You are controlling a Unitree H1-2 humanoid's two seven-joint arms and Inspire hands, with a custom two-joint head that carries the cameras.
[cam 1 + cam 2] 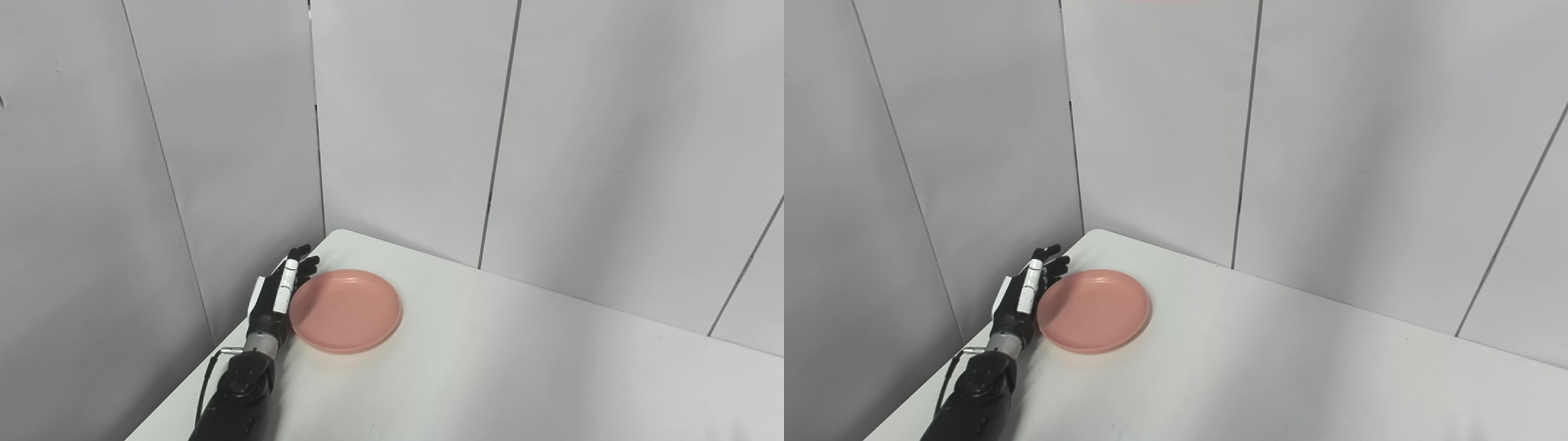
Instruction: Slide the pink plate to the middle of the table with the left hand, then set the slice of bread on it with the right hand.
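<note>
The pink plate sits near the table's far left corner with the left hand flat and empty against its left rim, so it should push gently sideways, low and steady, toward the middle.

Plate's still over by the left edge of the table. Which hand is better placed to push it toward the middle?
Left. The left hand stands open, flat against the outer rim of the pink plate, so a push would likely carry it across the table. The right hand is out of view.
</note>
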